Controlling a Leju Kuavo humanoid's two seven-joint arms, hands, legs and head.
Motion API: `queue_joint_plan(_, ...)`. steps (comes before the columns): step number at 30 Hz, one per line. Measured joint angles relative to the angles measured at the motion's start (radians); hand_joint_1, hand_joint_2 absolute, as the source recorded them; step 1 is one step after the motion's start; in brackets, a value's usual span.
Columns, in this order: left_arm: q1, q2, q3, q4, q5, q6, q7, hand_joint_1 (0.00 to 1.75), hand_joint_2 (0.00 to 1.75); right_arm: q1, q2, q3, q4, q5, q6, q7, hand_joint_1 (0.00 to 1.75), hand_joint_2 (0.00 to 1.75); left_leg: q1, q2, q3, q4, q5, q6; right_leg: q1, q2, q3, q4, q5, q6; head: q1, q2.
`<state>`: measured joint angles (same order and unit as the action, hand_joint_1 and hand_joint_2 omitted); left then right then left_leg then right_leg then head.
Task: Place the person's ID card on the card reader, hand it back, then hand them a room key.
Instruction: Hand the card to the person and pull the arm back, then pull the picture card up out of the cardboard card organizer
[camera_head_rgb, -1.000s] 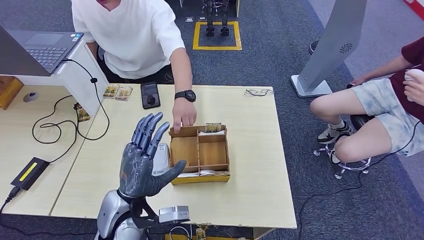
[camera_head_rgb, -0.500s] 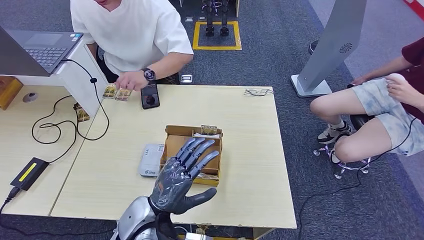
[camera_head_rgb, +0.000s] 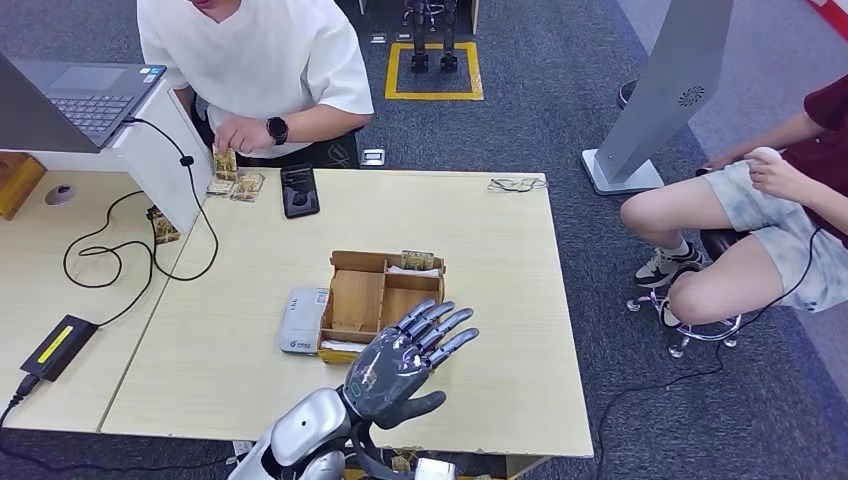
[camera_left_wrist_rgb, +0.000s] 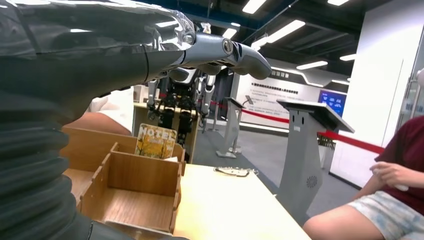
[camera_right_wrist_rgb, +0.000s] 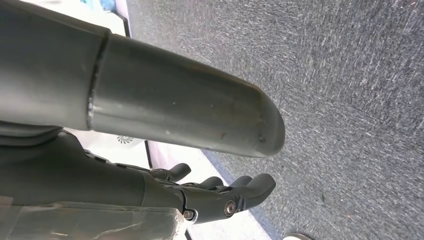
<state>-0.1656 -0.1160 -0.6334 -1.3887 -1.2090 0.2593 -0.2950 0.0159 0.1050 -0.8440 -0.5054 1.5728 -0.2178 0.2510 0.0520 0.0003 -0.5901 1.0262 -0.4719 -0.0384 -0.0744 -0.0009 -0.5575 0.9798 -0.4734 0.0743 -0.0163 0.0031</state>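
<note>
The robot's left hand (camera_head_rgb: 405, 362) hovers with its dark fingers (camera_head_rgb: 445, 327) spread wide and holding nothing, above the near right corner of the open wooden compartment box (camera_head_rgb: 382, 300) in the middle of the pale wooden counter (camera_head_rgb: 500, 300). In the left wrist view a yellow room key card printed "MOTEL" (camera_left_wrist_rgb: 156, 141) stands upright at the far wall of the box, and in the head view cards show at that same far edge. The flat white-grey card reader (camera_head_rgb: 302, 319) lies just beside the box on its left side, with nothing visible on top of it.

The person in the white T-shirt (camera_head_rgb: 255, 60) stands at the far side of the counter, one hand (camera_head_rgb: 236, 135) holding a small card upright over 2 more small cards (camera_head_rgb: 234, 185) that lie next to a black phone-like device (camera_head_rgb: 299, 189). Whether any of these is the ID card cannot be told.

Judging by this, the step in hand is likely fetching a room key. To do it well, the left hand should travel to the far compartment, come down from above, and pinch the upright card by its top edge without nudging the thin box walls.

The right hand (camera_right_wrist_rgb: 220, 195) hangs over grey carpet, its fingers loosely apart with nothing in them.
</note>
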Motion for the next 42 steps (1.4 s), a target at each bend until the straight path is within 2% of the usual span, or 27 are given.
queue_joint_plan(6,-0.020,0.000,-0.013,0.048,0.001,0.000,0.007,0.00,1.75,-0.002,-0.003,0.008,0.005,0.000,0.000,0.003,0.00,0.00,0.000,0.000,0.000,0.000,0.000,0.000,0.000,0.000,0.000,0.000,0.000,0.000,0.000,0.000)
queue_joint_plan(12,-0.027,-0.015,-0.016,0.076,-0.015,-0.008,0.052,0.00,1.75,-0.003,-0.007,0.023,0.010,0.000,0.000,-0.002,0.00,0.00,0.000,0.000,0.000,0.000,0.000,0.000,0.000,0.000,0.000,0.000,0.000,0.000,0.000,0.000)
queue_joint_plan(22,-0.047,-0.044,-0.016,0.100,-0.110,-0.003,0.189,0.00,1.75,-0.004,-0.013,0.031,0.025,0.000,-0.004,-0.022,0.00,0.00,0.000,0.000,0.000,0.000,0.000,0.000,0.000,0.000,0.000,0.000,0.000,0.000,0.000,0.000)
queue_joint_plan(26,-0.055,-0.054,-0.009,0.121,-0.249,-0.002,0.289,0.00,1.75,-0.003,-0.013,0.035,0.025,0.000,0.002,-0.012,0.00,0.00,0.000,0.000,0.000,0.000,0.000,0.000,0.000,0.000,0.000,0.000,0.000,0.000,0.000,0.000)
queue_joint_plan(29,-0.057,-0.054,-0.009,0.134,-0.306,-0.004,0.322,0.00,1.75,-0.003,-0.013,0.037,0.024,0.000,0.003,-0.012,0.00,0.00,0.000,0.000,0.000,0.000,0.000,0.000,0.000,0.000,0.000,0.000,0.000,0.000,0.000,0.000)
queue_joint_plan(34,-0.060,-0.053,-0.009,0.155,-0.313,-0.006,0.344,0.00,1.75,-0.003,-0.013,0.043,0.024,0.000,0.003,-0.016,0.00,0.00,0.000,0.000,0.000,0.000,0.000,0.000,0.000,0.000,0.000,0.000,0.000,0.000,0.000,0.000)
queue_joint_plan(42,-0.062,-0.052,-0.009,0.179,-0.313,-0.015,0.326,0.00,1.75,-0.003,-0.013,0.045,0.025,0.000,0.000,-0.018,0.00,0.00,0.000,0.000,0.000,0.000,0.000,0.000,0.000,0.000,0.000,0.000,0.000,0.000,0.000,0.000)
